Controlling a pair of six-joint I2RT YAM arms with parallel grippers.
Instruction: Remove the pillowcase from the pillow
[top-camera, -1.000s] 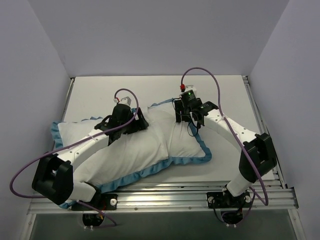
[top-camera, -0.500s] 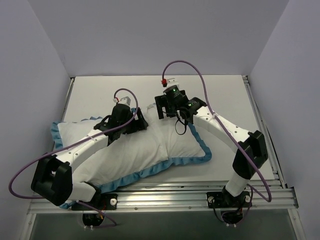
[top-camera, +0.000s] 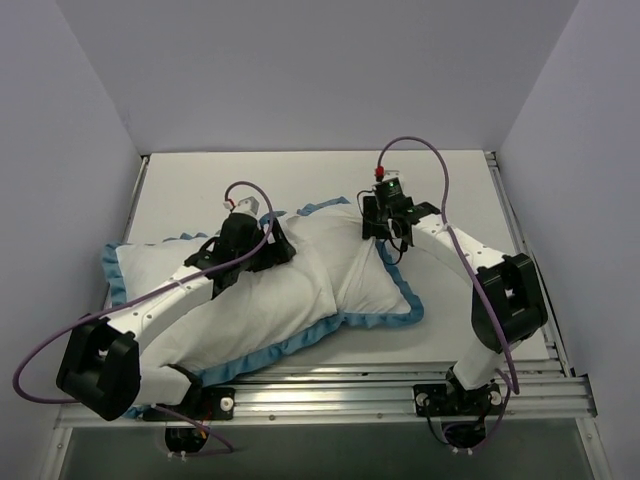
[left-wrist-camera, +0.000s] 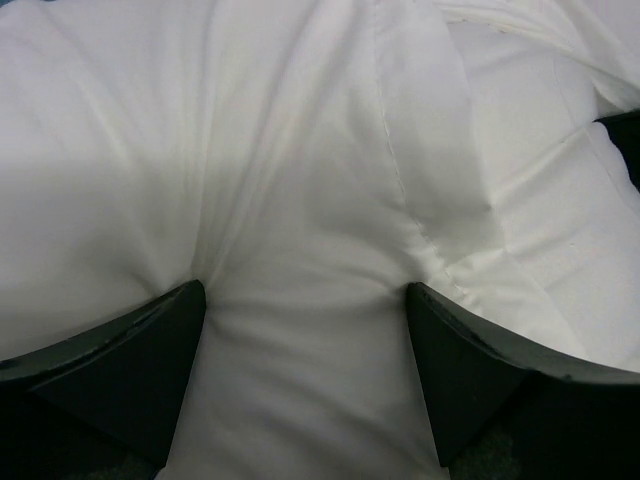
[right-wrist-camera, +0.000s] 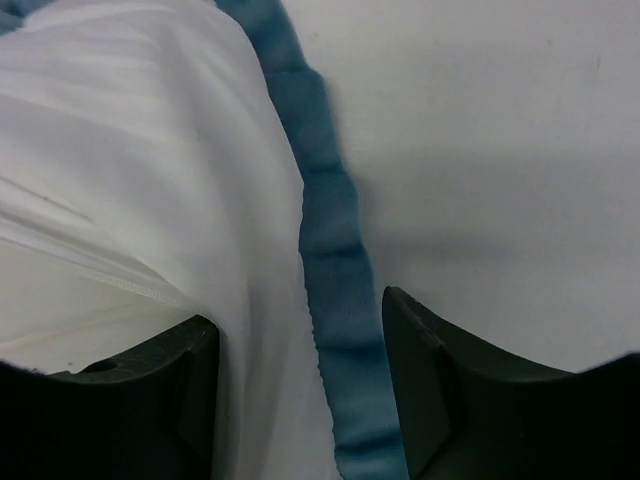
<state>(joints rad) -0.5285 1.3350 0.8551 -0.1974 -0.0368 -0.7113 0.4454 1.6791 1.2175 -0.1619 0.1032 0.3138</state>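
The pillowcase (top-camera: 300, 285) lies across the table with its plain white side up, and its teal-blue ruffle (top-camera: 405, 295) runs round the edge. The pillow fills it, and I cannot tell the pillow's own surface from the white cover. My left gripper (top-camera: 250, 245) presses down on the middle of the bundle. It is open wide, and white fabric (left-wrist-camera: 300, 150) bulges between its fingers (left-wrist-camera: 150, 350). My right gripper (top-camera: 380, 232) sits low at the case's far right edge. Its jaws are apart around the ruffle (right-wrist-camera: 335, 270) and the white hem (right-wrist-camera: 150, 150), without pinching them.
The white table (top-camera: 300, 180) runs on behind the pillowcase and to its right (right-wrist-camera: 500, 150). Grey-white walls close in the left, back and right. A metal rail (top-camera: 330, 385) holding the arm bases runs along the near edge. Purple cables loop above both wrists.
The right gripper swung left and back over the pillowcase, then returned right and lowered onto its far right ruffled edge with narrower jaws. The left gripper stayed pressed in place.
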